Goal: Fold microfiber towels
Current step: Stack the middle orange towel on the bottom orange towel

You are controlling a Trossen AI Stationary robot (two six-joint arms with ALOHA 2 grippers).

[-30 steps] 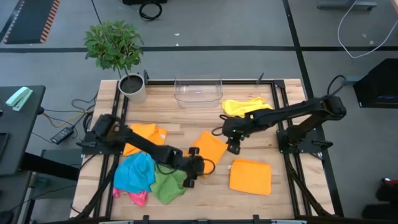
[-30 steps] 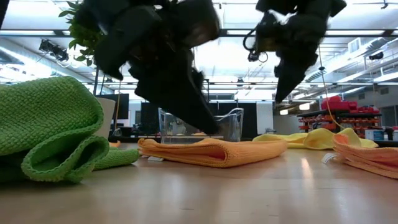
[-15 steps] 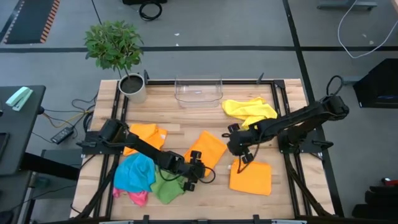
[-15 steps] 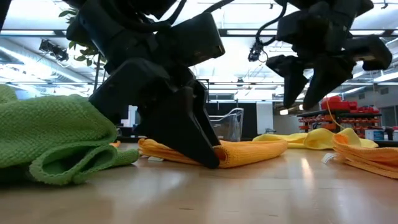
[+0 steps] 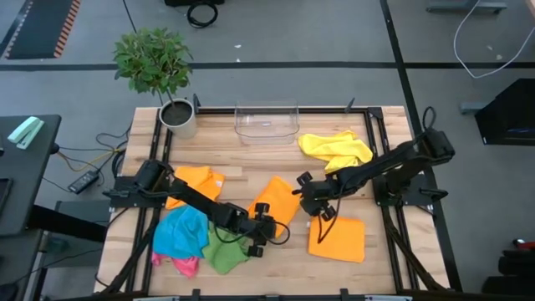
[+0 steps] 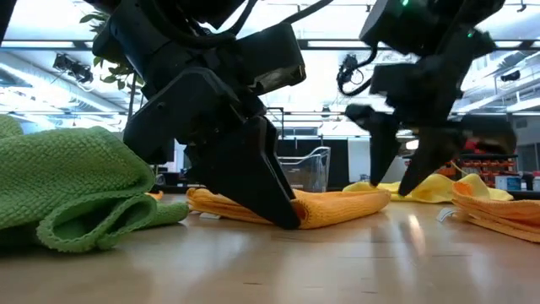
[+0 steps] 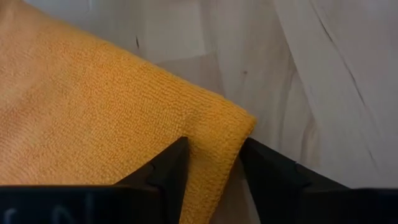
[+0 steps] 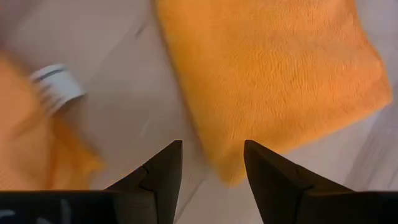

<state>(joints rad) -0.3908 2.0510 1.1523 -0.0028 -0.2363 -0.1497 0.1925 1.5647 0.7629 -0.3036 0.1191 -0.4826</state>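
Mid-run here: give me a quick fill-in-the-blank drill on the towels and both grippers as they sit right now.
1. The left gripper has its fingers at a corner of the ____ towel in the middle of the table.
2. The right gripper hangs with its fingers ____.
3. The yellow towel lies nearest the ____ arm's side.
4. The clear bin holds ____ towels.

Missing words: orange; open; right; no
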